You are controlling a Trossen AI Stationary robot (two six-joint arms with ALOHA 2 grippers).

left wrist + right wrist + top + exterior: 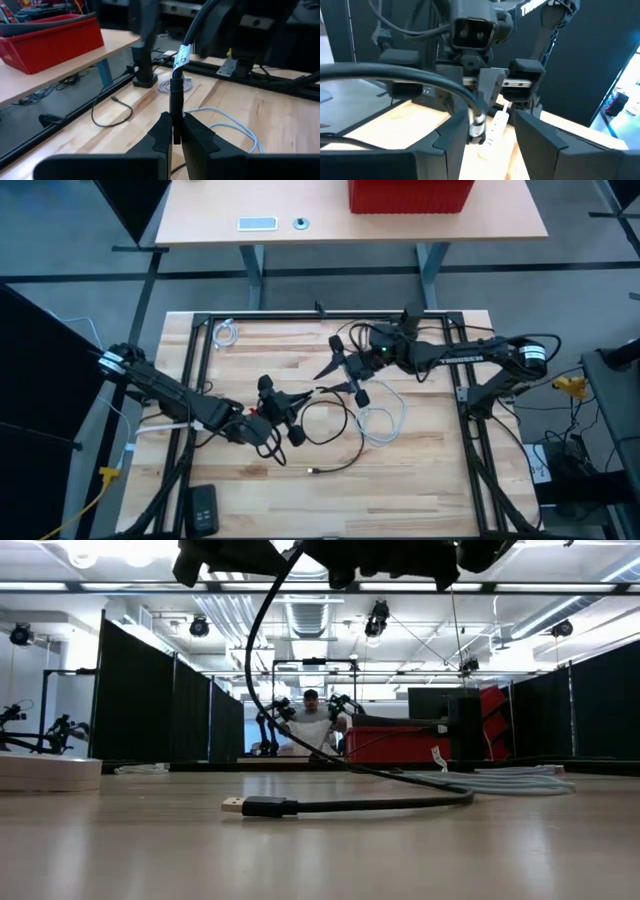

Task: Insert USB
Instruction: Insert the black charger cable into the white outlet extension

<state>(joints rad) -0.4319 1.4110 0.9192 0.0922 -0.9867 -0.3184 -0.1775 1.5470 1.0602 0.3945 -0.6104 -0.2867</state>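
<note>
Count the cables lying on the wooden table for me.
3. A black cable loops mid-table, pinched by the left gripper; a white cable lies beside it; a small coiled cable sits at the far left corner. Arms may hide others.

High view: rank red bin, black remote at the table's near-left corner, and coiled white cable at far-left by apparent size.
1. red bin, though cropped by the frame edge
2. black remote
3. coiled white cable; close to the remote, so unsure

Beyond my slatted wooden worktable (420, 480) stands a pale rectangular desk (210, 205). On that desk I see a red ribbed plastic bin (410, 194) at its right and a small white flat rectangular device (257, 223) at its left. A person in a white shirt (312, 720) sits far behind.
</note>
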